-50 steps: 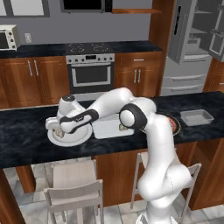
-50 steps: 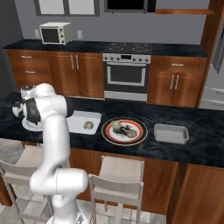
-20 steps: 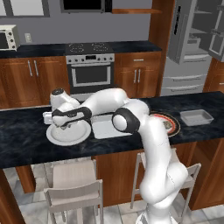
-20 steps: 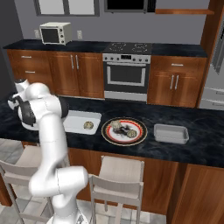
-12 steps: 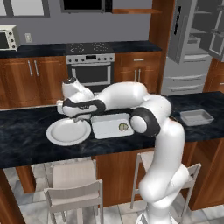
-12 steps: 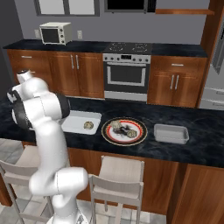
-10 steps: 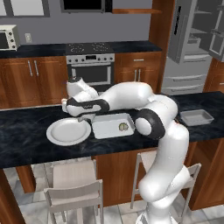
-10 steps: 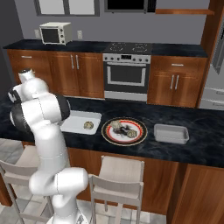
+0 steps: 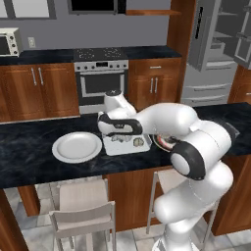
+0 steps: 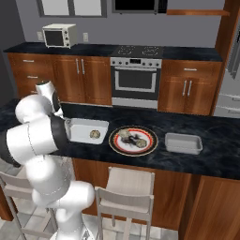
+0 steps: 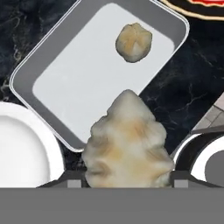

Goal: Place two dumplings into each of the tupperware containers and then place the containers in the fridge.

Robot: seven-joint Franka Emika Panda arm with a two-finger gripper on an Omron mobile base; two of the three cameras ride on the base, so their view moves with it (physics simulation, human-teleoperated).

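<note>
In the hand view my gripper [image 11: 127, 178] is shut on a lumpy beige dumpling [image 11: 127, 140], hanging just above the near rim of a pale grey tupperware container [image 11: 65, 83]. A second dumpling [image 11: 134, 41] lies inside that container, toward its far end. From the left base view the gripper [image 9: 119, 138] hovers over the same container [image 9: 128, 148] with its dumpling [image 9: 138, 142]. The right base view shows this container [image 10: 82, 127], the other tupperware container [image 10: 183, 143] standing empty at the right, and more dumplings [image 10: 124, 134] on the red-rimmed plate [image 10: 133, 151]. The fridge [image 9: 215, 49] stands open at the back right.
A round white plate [image 9: 77, 146] lies on the dark counter just left of the container. The oven [image 9: 102, 81] and wooden cabinets stand behind the counter. Stools [image 10: 124, 190] stand at the counter's near side. My own arm spans the counter to the left of the red-rimmed plate.
The arm has swung right from above the white plate to above the tupperware container, carrying the dumpling. The jaws have kept the same width.
</note>
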